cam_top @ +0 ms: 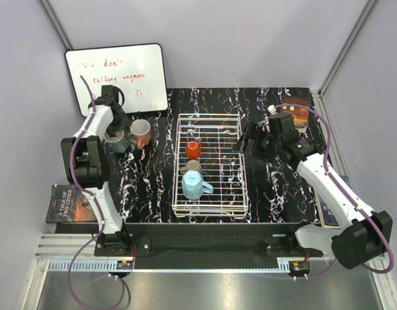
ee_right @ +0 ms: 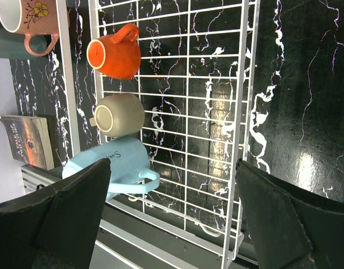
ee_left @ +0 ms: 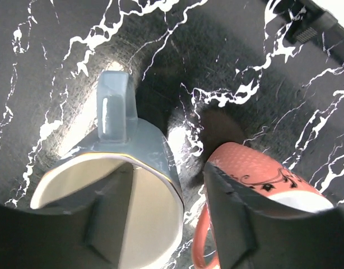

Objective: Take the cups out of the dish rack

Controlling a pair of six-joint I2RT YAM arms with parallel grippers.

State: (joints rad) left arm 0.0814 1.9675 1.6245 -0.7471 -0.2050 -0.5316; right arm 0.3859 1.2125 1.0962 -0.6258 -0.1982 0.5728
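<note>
Nearest me, the light blue mug [cam_top: 193, 185], taupe mug [cam_top: 193, 166] and red mug [cam_top: 193, 150] lie in the dish rack [cam_top: 225, 194], so my right gripper [ee_right: 173, 165] hangs wide open beside it, ready I guess. Farther back, my left gripper [ee_left: 166, 168] is slack, straddling the dark grey mug [ee_left: 133, 140] rim, parked beside the salmon mug [ee_left: 256, 168].

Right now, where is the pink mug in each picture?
Top external: pink mug, left of the dish rack.
Left wrist: pink mug at the lower right.
Right wrist: pink mug in the top left corner.
Shared landmark: the dark grey mug right beside it.
</note>
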